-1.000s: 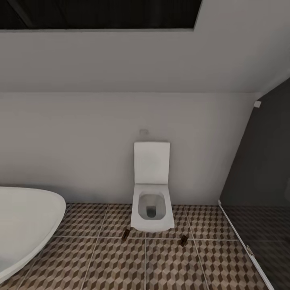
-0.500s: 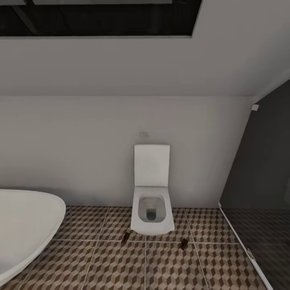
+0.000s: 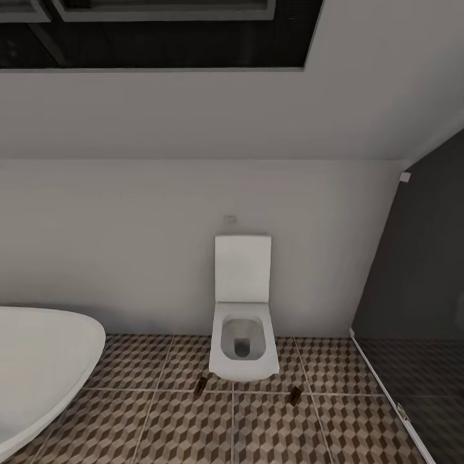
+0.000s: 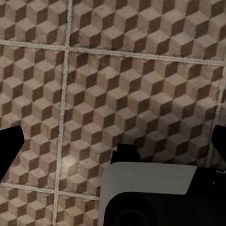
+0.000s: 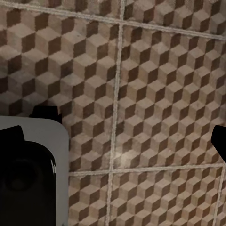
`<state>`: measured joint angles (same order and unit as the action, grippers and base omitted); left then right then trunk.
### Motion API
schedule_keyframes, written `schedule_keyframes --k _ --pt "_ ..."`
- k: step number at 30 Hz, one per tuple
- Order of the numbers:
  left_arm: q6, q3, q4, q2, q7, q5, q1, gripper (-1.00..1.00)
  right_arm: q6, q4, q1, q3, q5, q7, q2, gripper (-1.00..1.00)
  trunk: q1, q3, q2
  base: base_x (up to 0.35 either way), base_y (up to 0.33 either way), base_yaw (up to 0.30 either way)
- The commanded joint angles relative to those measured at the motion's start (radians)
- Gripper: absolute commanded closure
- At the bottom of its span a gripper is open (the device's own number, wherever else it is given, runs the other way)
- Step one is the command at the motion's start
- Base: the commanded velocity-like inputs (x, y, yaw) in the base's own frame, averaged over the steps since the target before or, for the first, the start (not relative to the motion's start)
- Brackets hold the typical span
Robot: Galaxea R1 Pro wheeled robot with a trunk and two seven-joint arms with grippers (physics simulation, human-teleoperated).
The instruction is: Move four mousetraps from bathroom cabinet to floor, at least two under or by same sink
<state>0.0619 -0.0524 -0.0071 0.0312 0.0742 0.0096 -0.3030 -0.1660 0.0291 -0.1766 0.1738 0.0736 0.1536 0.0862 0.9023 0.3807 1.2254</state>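
Two small brown mousetraps lie on the cube-patterned bathroom floor (image 3: 180,425), one (image 3: 200,385) at the toilet's front left corner and one (image 3: 295,394) at its front right corner. The cabinet and the sink are out of view. In the left wrist view my left gripper (image 4: 113,147) is open, its dark fingertips (image 4: 10,149) spread wide above bare tiles (image 4: 141,84). My right gripper (image 5: 114,141) is open too, fingertips (image 5: 9,139) far apart over the tiles (image 5: 155,94), with nothing between them.
A white square-bowled toilet (image 3: 243,322) stands against the far white wall. A white oval bathtub (image 3: 38,361) fills the lower left. A dark glass shower screen (image 3: 419,290) with a floor rail closes off the right. A dark window (image 3: 161,32) sits high up.
The whole head picture has shifted a little downward, showing more of the high window: the camera moved. The mousetraps, toilet and tub have stayed where they were.
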Motion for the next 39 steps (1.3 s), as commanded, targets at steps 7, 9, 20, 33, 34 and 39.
schedule_keyframes --k 7,9,20,33,34,39 --pt "0.005 -0.004 0.001 0.0 0.001 -0.001 -0.001 -1.0 -0.006 0.003 -0.001 0.008 0.008 0.001 0.0 -1.0 0.0 -0.01 0.001 0.0 0.0 0.0" --pt "0.005 -0.004 0.001 0.0 0.001 -0.001 -0.001 -1.0 -0.006 0.003 -0.001 0.008 0.008 0.001 0.0 -1.0 0.0 -0.013 0.001 0.0 0.0 0.0" --pt "0.005 -0.004 0.001 0.001 0.001 0.0 -0.001 -1.0 -0.005 0.003 -0.001 0.009 0.005 0.001 -0.002 -1.0 0.0 -0.03 0.001 0.0 0.0 0.0" --pt "0.005 -0.004 0.001 0.0 0.001 0.0 -0.001 -1.0 -0.002 0.003 -0.001 0.009 0.0 0.001 -0.001 -1.0 0.0 -0.044 0.001 0.0 0.0 0.0" --pt "0.005 -0.004 0.001 0.0 0.001 0.0 -0.001 -1.0 -0.002 0.003 -0.001 0.009 -0.001 0.001 -0.001 -1.0 0.0 -0.044 0.001 0.0 0.0 0.0" --pt "0.005 -0.004 0.001 0.0 0.001 0.0 -0.001 -1.0 0.001 0.003 -0.001 0.01 -0.002 0.001 0.001 -1.0 0.0 -0.045 0.001 0.0 0.0 0.0"
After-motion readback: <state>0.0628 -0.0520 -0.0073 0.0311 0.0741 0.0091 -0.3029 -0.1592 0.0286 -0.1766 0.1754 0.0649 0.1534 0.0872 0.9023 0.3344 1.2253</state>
